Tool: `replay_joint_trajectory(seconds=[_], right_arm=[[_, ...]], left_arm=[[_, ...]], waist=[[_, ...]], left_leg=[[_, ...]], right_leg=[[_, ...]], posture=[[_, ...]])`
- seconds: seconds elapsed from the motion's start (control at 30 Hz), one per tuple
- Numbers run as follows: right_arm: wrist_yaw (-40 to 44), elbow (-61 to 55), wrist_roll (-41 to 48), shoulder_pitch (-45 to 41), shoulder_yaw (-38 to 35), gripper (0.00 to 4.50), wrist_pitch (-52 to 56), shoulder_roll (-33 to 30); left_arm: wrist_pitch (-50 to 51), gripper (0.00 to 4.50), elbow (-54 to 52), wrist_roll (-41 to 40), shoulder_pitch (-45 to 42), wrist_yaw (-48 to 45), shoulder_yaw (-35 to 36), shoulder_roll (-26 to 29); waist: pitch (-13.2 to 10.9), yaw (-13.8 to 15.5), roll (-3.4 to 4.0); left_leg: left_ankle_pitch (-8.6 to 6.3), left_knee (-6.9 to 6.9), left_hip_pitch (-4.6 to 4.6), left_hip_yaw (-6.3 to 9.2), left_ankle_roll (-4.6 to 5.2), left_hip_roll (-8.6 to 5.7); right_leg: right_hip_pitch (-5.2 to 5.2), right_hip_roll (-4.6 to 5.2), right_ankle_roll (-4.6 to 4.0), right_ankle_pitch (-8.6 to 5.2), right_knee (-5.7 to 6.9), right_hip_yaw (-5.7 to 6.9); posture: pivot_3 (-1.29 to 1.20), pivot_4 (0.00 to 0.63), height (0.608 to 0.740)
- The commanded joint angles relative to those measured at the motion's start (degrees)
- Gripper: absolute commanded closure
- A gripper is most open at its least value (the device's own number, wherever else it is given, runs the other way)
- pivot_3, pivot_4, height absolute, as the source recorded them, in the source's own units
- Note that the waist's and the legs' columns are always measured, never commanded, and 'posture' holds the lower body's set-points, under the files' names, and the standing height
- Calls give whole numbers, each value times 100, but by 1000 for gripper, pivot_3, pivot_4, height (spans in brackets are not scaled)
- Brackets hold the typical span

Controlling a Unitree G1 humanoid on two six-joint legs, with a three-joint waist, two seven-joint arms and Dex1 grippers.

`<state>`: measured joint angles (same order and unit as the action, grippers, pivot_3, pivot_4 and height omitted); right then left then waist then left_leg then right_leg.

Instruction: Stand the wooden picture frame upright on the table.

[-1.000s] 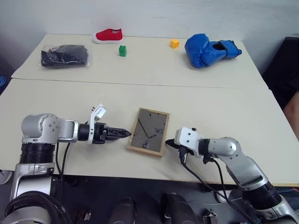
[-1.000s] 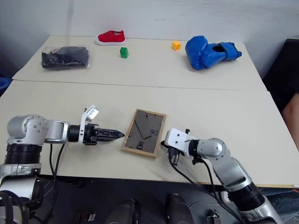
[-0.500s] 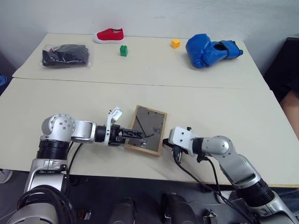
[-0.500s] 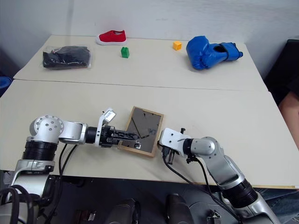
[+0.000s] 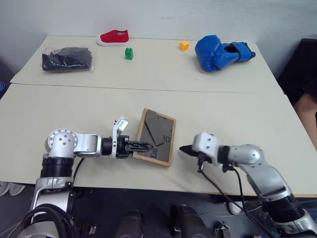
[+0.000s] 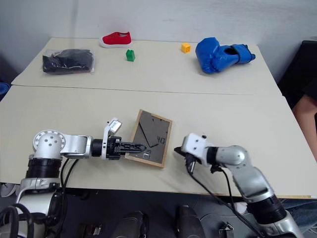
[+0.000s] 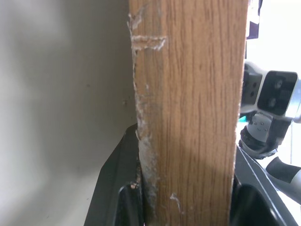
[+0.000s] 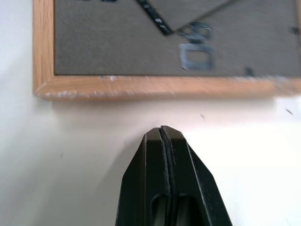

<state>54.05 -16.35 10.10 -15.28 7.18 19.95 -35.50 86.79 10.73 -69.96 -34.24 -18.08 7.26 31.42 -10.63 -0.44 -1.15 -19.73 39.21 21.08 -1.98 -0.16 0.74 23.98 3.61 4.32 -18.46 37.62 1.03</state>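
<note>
The robot's left gripper (image 5: 143, 147) pinches the near-left edge of the small light-wood picture frame (image 5: 157, 137), lying backing-up on the pale cream table (image 5: 237, 119), while the right gripper (image 5: 182, 148), fingers pressed together, waits just beside it; next, tilting it upright.

Frame: the wooden picture frame (image 5: 155, 143), small, light-wood border, grey-brown backing board facing up with a dark fold-out stand.
Pose: tilted, its left edge lifted off the surface, not upright.
Place: near middle of the pale cream counter (image 5: 208, 111), close to its near edge.
</note>
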Motion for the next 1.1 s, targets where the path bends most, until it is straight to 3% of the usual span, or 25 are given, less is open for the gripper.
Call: replay_joint_trajectory(seconds=[0.03,0.17,0.4,0.73,1.1], right_arm=[[423,-407,1370,-92,-869,3586,301,-15],[539,-565,2632,-483,-1283,2165,1279,-60],[487,372,2458,-2327,-672,27,1177,514],[953,707,2088,-2819,43,27,366,1135],[1128,726,1633,-2511,375,27,-28,1013]], left_arm=[[-1745,3227,-1058,1108,342,-1385,-447,485],[-4010,3227,-1569,2607,829,-3009,-1255,936],[-4848,3227,-1320,3376,881,-3444,-1516,630],[-4669,3227,-1139,3545,902,-3582,-1561,551],[-4372,3227,-1339,3448,908,-3474,-1406,430]], waist=[[0,-16,0],[0,-65,1],[-1,-54,1],[0,12,1],[1,7,-1]], left_leg=[[3,0,0,0,-5,3],[8,-7,-13,-3,-14,5],[2,-10,-29,-3,5,2],[-11,-1,10,3,27,0],[-10,-1,3,4,26,1]], right_leg=[[0,-5,0,0,-4,0],[-4,-5,-5,-2,-17,-2],[-21,4,-5,-2,-21,-8],[-3,14,4,3,-16,2],[-7,13,4,2,-14,2]], posture=[[0,150,740],[0,150,740],[0,150,740],[0,150,740],[0,150,740]])
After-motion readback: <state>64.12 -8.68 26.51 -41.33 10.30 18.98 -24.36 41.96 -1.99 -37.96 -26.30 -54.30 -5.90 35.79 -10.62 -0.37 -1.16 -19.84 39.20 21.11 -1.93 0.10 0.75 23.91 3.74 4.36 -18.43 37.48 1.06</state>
